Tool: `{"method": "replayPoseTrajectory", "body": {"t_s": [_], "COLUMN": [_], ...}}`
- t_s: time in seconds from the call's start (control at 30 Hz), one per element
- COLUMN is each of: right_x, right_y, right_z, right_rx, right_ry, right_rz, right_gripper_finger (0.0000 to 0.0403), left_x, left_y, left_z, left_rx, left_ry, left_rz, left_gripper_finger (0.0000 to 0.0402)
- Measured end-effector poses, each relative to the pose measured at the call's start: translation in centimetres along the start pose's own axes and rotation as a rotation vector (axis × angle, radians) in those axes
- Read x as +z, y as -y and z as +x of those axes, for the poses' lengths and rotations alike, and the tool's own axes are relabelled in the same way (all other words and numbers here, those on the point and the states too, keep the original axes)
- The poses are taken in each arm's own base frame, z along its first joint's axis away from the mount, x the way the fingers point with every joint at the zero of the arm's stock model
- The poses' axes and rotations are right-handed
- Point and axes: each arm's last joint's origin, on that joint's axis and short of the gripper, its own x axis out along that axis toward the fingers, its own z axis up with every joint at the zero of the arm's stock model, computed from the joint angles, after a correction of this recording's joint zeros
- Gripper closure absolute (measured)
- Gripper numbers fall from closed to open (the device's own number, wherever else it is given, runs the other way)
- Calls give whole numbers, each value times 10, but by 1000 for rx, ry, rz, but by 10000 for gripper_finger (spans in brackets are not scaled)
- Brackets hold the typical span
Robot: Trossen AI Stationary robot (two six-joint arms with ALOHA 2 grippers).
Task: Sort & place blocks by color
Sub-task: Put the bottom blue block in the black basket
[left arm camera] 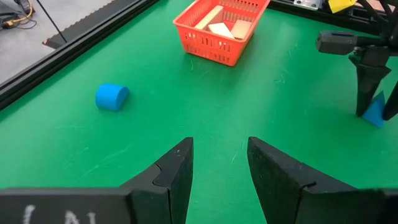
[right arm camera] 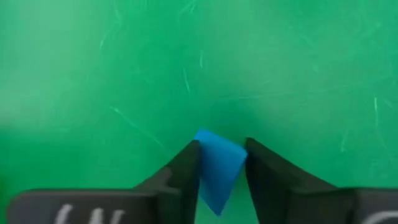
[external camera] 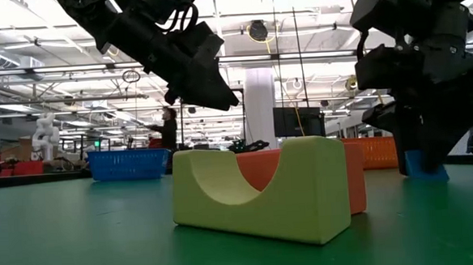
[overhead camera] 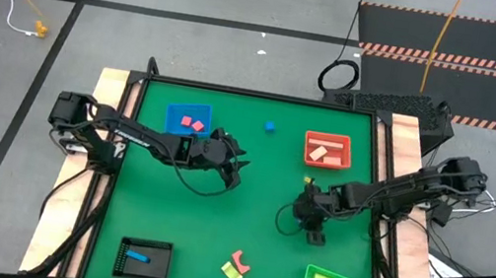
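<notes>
Over the table's left-centre, just beside the blue tray (overhead camera: 188, 119), the left gripper (overhead camera: 234, 169) hangs with its fingers parted around nothing. The loose blue cylinder (left arm camera: 112, 97) lies well ahead of it on the green table (overhead camera: 247, 209), toward the far edge. Further right, the right gripper (right arm camera: 221, 167) is down at the table in front of the red tray (overhead camera: 328, 151), its fingers pressed on either side of a small blue wedge block (right arm camera: 217, 168). That block sits askew between them, so the grip is not yet square; its likely destination, the black tray (overhead camera: 143, 259) already holding a blue block, lies far off at the near left corner.
</notes>
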Motion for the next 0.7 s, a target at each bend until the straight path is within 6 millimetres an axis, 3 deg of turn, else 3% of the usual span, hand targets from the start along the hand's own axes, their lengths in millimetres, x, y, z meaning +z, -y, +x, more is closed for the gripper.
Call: {"method": "replayPoseTrajectory", "body": {"t_s": [0.3,0.7], "right_x": [1,1], "right_y": [0,0], "right_z": [0,-2], "right_rx": [4,5], "right_ry": [15,21], "right_rz": [125,181], "right_gripper_finger": [365,373], "left_x": [1,1], "left_y": [0,0], "left_z": [0,0], "left_rx": [-2,-2], "left_ry": [8,7], "left_rz": [-29,-55], "left_gripper_finger": [247,247]}}
